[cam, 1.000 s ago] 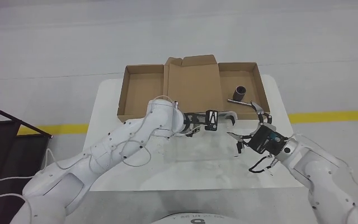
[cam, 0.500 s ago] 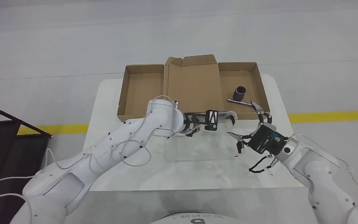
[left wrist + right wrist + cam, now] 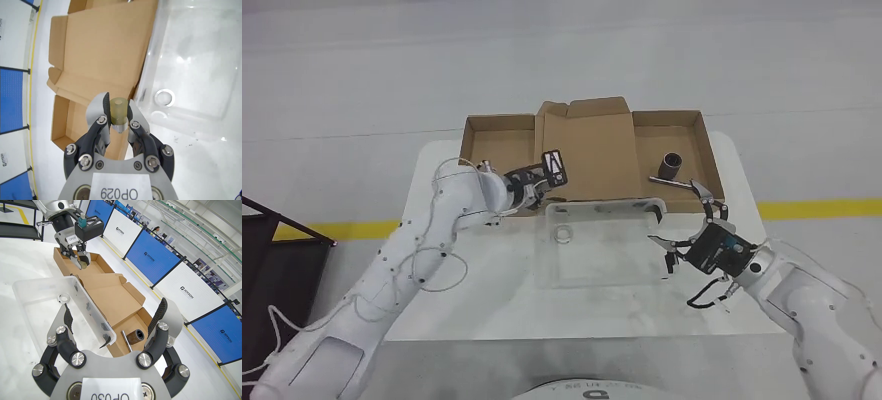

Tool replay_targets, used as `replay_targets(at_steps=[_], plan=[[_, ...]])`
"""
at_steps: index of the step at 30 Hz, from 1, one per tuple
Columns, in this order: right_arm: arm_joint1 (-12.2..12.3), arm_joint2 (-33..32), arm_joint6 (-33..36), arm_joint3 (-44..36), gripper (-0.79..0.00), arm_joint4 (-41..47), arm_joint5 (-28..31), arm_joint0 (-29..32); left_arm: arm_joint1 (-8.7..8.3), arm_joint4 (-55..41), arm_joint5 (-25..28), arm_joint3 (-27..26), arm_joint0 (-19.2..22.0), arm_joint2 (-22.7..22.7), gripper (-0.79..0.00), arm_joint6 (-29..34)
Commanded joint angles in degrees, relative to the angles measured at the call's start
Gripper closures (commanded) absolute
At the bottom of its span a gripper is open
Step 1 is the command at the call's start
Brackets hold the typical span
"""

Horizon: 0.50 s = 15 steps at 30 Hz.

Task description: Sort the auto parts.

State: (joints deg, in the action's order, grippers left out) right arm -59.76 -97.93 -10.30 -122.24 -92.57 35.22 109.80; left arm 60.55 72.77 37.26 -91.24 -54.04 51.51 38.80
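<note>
While my left gripper (image 3: 118,102) clamps a pale yellow cylinder (image 3: 118,110) above the cardboard box's (image 3: 592,150) left compartment, my right gripper (image 3: 114,303) hangs, jaws spread wide, at the right end of the clear tray (image 3: 622,255) that holds a metal ring (image 3: 563,235).

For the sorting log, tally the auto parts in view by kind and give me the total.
yellowish cylindrical bushing, held in the left gripper: 1
metal ring, in the clear bin: 1
dark bearing sleeve, in the cardboard box: 1
metal rod, in the cardboard box: 1
Total: 4
</note>
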Motion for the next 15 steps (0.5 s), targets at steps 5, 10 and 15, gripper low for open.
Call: replay_targets(at_steps=[5,10,15], plan=[[0.00,0.00,0.00,0.00,-0.785,-0.01,0.00,0.00,-1.73,-9.37,5.43,7.36,-3.45,9.24,0.000,-11.56],[0.00,0.00,0.00,0.00,-0.785,-0.01,0.00,0.00,-2.22,-13.56,9.07,10.59,-3.34,12.46,0.000,-16.37],[0.00,0.00,0.00,0.00,-0.785,-0.01,0.00,0.00,-1.70,-14.38,8.45,16.86,-0.50,11.72,0.000,-18.09]])
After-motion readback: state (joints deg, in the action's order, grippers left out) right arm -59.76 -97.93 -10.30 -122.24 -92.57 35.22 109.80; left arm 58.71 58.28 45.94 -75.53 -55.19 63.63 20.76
